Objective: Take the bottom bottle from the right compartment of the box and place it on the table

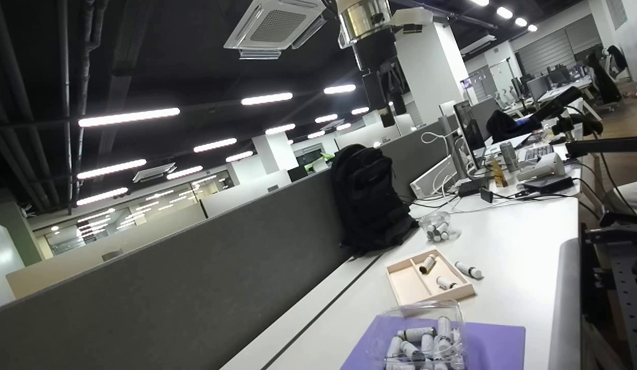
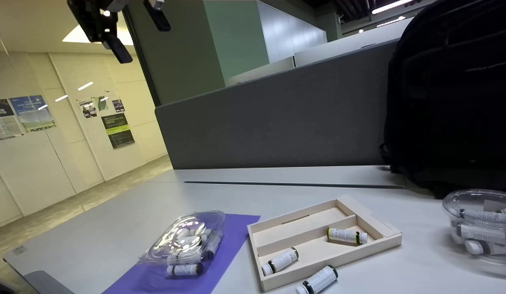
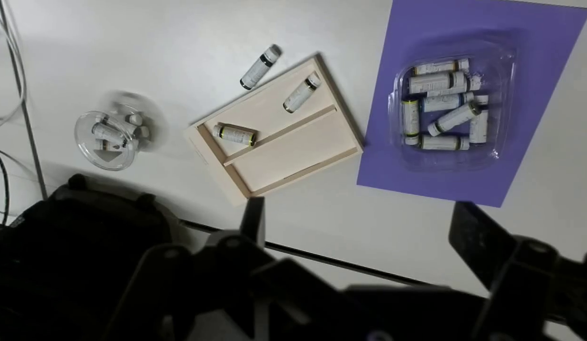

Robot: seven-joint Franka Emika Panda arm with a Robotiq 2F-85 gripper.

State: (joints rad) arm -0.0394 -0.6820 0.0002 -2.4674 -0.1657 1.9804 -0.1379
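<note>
The shallow tan box (image 1: pixel 408 288) lies on the white table (image 1: pixel 529 246) and is split into two compartments. Its right compartment in an exterior view holds two small white bottles lying down, an upper one (image 1: pixel 428 263) and a lower one (image 1: pixel 445 282) nearer the purple mat. In the wrist view the lower bottle (image 3: pixel 301 94) lies near the box's short wall, and the yellow-banded upper bottle (image 3: pixel 235 135) is at the opposite end. The other compartment (image 3: pixel 293 154) is empty. A third bottle (image 3: pixel 260 67) lies outside, beside the box. My gripper (image 2: pixel 143 42) is open and empty, high above the table.
A transparent tub of several bottles (image 3: pixel 452 106) stands on a purple mat (image 3: pixel 535 61) beside the box. A round transparent container with bottles (image 2: pixel 481 232) is on the box's other side. A black backpack (image 1: pixel 369 200) leans on the grey partition (image 2: pixel 285 118). Cables and monitors stand beyond.
</note>
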